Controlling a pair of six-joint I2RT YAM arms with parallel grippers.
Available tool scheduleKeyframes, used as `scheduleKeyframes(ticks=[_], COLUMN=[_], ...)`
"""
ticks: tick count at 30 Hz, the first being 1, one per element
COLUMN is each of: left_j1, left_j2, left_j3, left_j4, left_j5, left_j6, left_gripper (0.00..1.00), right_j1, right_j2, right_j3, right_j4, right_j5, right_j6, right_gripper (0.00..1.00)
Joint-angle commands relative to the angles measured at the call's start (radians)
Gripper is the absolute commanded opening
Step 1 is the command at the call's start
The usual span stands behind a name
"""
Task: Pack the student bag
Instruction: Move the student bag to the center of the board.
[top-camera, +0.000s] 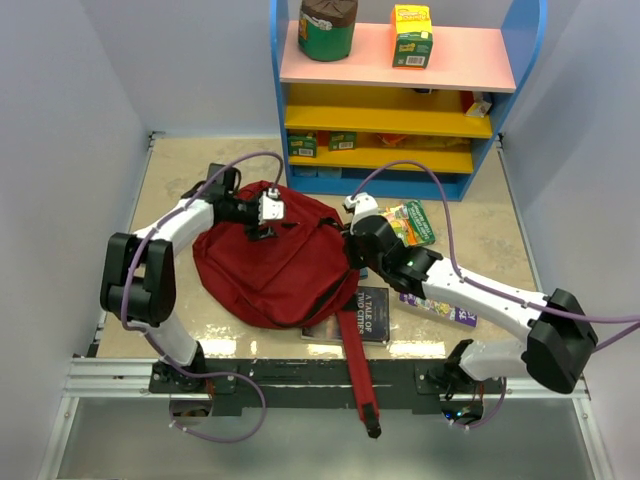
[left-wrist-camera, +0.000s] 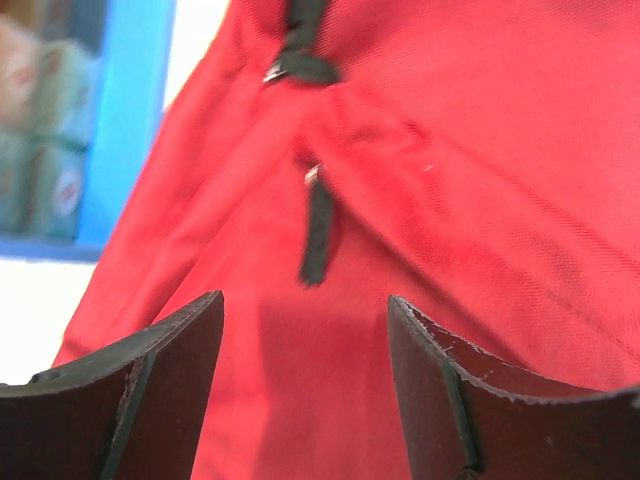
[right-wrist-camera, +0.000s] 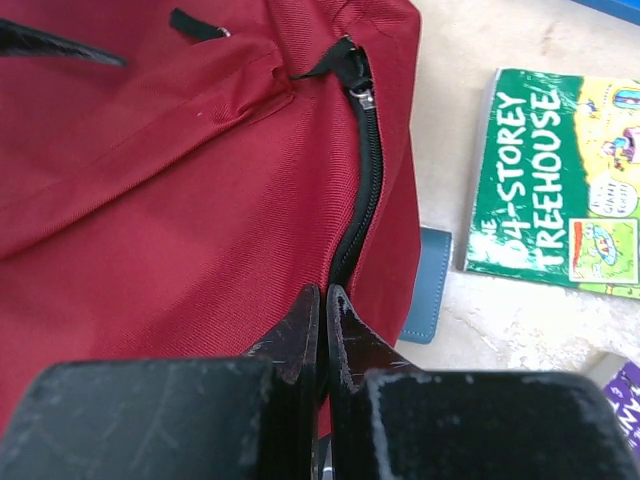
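The student bag (top-camera: 270, 270) is a dark red backpack lying flat in the middle of the table. One long red strap (top-camera: 358, 365) hangs over the near edge. My left gripper (top-camera: 262, 218) is over the bag's far edge. In the left wrist view it (left-wrist-camera: 305, 320) is open, with red fabric and a dark zipper pull (left-wrist-camera: 318, 235) just beyond the fingertips. My right gripper (top-camera: 352, 248) is at the bag's right edge. In the right wrist view it (right-wrist-camera: 323, 295) is shut, pinching the bag (right-wrist-camera: 150, 200) where its dark zipper (right-wrist-camera: 365, 190) runs in between the tips.
A blue pencil case (right-wrist-camera: 430, 285) lies partly under the bag's right edge. A green Treehouse book (top-camera: 412, 222) and a purple book (top-camera: 440, 308) lie to the right. A black book (top-camera: 365, 312) lies under the near edge of the bag. A blue shelf unit (top-camera: 400, 100) stands at the back.
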Motion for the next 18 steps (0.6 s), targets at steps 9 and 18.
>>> scheduleKeyframes(ticks=[9, 18], left_j1=[-0.061, -0.061], left_j2=[0.08, 0.137], left_j3=[0.062, 0.128], left_j4=[-0.073, -0.101], left_j5=[0.032, 0.025], left_j6=[0.258, 0.288], left_gripper=[0.59, 0.57], right_j1=[0.039, 0.056], right_j2=[0.027, 0.03], right_j3=[0.044, 0.049], right_j4=[0.076, 0.069], right_j5=[-0.058, -0.098], right_j6=[-0.052, -0.078], right_gripper=[0.0, 0.0])
